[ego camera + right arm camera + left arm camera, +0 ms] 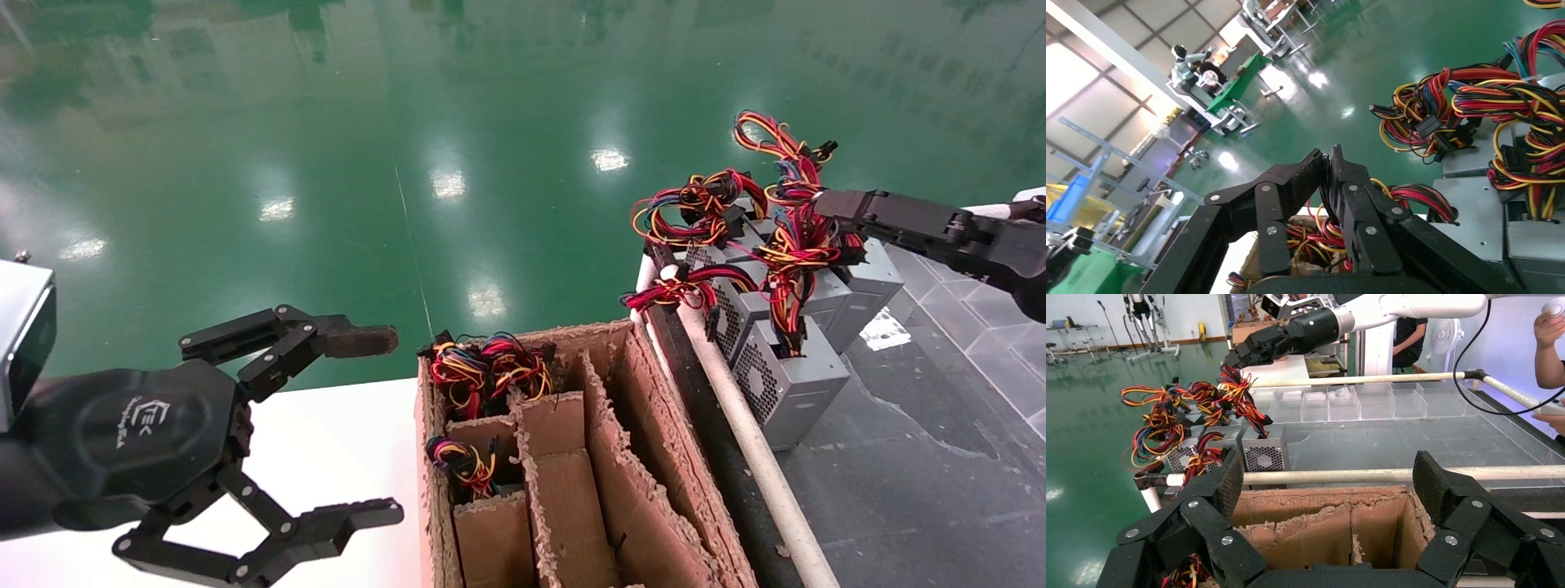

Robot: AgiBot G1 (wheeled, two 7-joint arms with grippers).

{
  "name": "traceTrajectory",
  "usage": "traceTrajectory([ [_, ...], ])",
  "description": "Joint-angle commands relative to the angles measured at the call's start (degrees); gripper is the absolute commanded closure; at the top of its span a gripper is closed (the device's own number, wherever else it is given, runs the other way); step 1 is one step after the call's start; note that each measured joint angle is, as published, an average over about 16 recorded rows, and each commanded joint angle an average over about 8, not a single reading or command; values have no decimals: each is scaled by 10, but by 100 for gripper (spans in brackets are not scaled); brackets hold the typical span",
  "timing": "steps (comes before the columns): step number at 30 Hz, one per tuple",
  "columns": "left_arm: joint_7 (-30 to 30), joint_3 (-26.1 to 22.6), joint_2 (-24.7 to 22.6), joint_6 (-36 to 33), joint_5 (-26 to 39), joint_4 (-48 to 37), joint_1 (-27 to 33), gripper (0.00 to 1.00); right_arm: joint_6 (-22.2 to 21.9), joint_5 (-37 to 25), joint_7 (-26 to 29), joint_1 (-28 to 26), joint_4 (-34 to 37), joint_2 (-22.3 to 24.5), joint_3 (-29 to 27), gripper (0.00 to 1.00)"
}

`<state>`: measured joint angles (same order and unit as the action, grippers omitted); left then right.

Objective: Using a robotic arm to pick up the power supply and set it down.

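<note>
My right gripper (821, 204) is shut on the red, yellow and black wires (788, 261) of a grey power supply (788, 384) with a mesh face. That box sits low at the front of the dark table; I cannot tell whether it touches the surface. In the right wrist view the wires are pinched between the right gripper (1329, 162) fingers. The left wrist view shows the same gripper (1242, 354) above that power supply (1263, 454). My left gripper (396, 423) is open and holds nothing, left of the cardboard box; in its own view it (1329, 478) frames the box top.
The cardboard box (621, 490) has torn dividers and holds wired power supplies (482, 371) at its far end. Several more power supplies (866, 286) stand on the dark table (940, 490) behind a white rail (760, 457). A person's hands (1549, 327) show at the far table edge.
</note>
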<state>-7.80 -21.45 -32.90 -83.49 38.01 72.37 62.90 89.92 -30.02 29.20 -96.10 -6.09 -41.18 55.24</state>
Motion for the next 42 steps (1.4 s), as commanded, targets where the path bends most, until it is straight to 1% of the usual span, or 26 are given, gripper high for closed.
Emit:
traceTrajectory([
  [1,0,0,0,0,0,0,0,0,0,-4,-4,-4,3,0,3,0],
  [12,0,0,0,0,0,0,0,0,4,-22,-20,-24,-1,6,16,0],
  [24,0,0,0,0,0,0,0,0,6,-33,-69,-40,-30,34,26,0],
  [29,0,0,0,0,0,0,0,0,7,-31,-95,-43,-48,48,27,0],
  [33,0,0,0,0,0,0,0,0,8,-26,-127,-44,-69,61,25,0],
  [37,0,0,0,0,0,0,0,0,11,-8,-164,-38,-100,80,17,0],
  [42,0,0,0,0,0,0,0,0,14,19,-193,-24,-138,99,3,0],
])
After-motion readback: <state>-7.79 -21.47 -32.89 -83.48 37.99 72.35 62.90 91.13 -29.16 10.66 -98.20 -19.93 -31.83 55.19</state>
